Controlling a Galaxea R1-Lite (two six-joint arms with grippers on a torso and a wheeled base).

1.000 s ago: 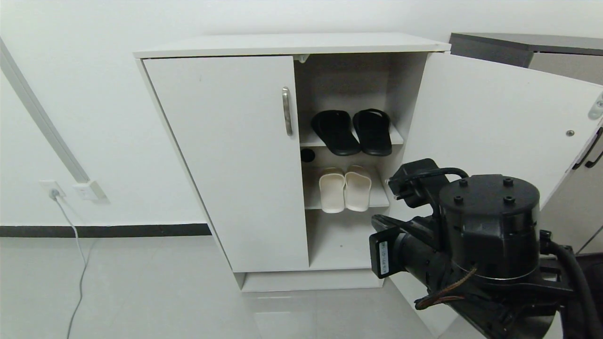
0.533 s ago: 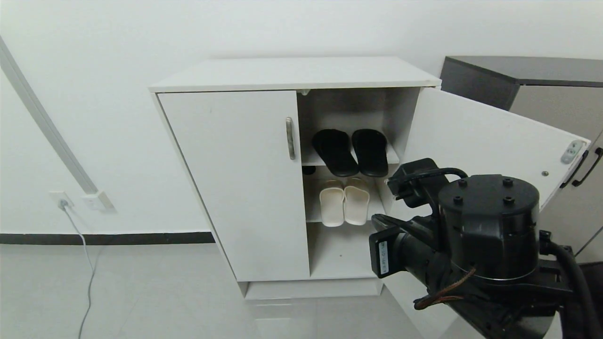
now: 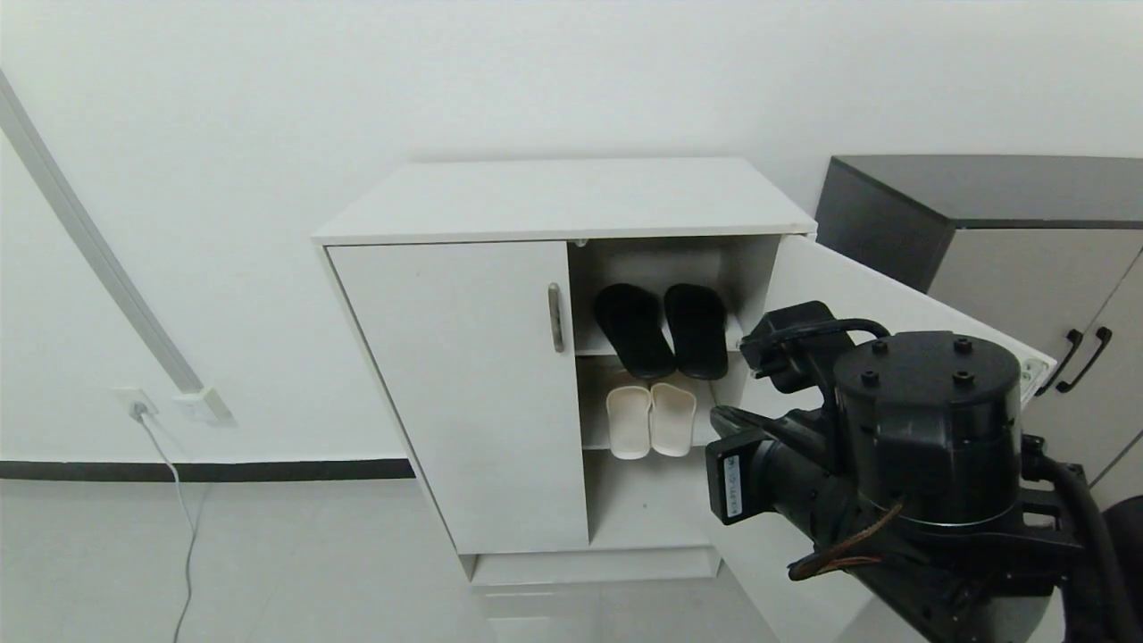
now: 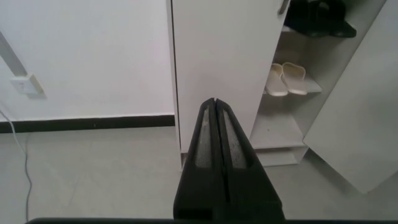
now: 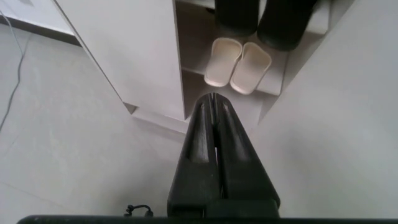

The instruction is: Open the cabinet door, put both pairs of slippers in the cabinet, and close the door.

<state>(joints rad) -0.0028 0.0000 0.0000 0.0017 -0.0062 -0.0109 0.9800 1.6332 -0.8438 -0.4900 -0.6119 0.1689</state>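
The cabinet (image 3: 563, 201) is white and stands against the wall. Its right door (image 3: 808, 281) is swung wide open and its left door (image 3: 464, 393) is closed, with a metal handle (image 3: 555, 317) upright at the edge nearest the opening. Inside the open half, the black slippers (image 3: 661, 330) lie side by side on the upper shelf. The white slippers (image 3: 650, 420) lie side by side on the shelf directly below. The bottom compartment under them holds nothing.

The left gripper (image 4: 214, 106) is in front of the cabinet, level with the closed door and pointing toward the cabinet's lower part. Its fingers are pressed together on nothing. The right gripper (image 5: 213, 99) is in front of the open compartment, pointing forward at the cabinet's bottom compartment, below the white pair. It is also clenched and empty. The right arm (image 3: 893, 446) crosses in front of the open door.

To the cabinet's right stands a grey cupboard (image 3: 982, 232) with dark handles. On the wall to the cabinet's left are a socket (image 3: 134, 402) with a cable (image 3: 183, 536) hanging to the floor, a slanting cable duct (image 3: 89, 241), and a black skirting strip (image 3: 205, 470).
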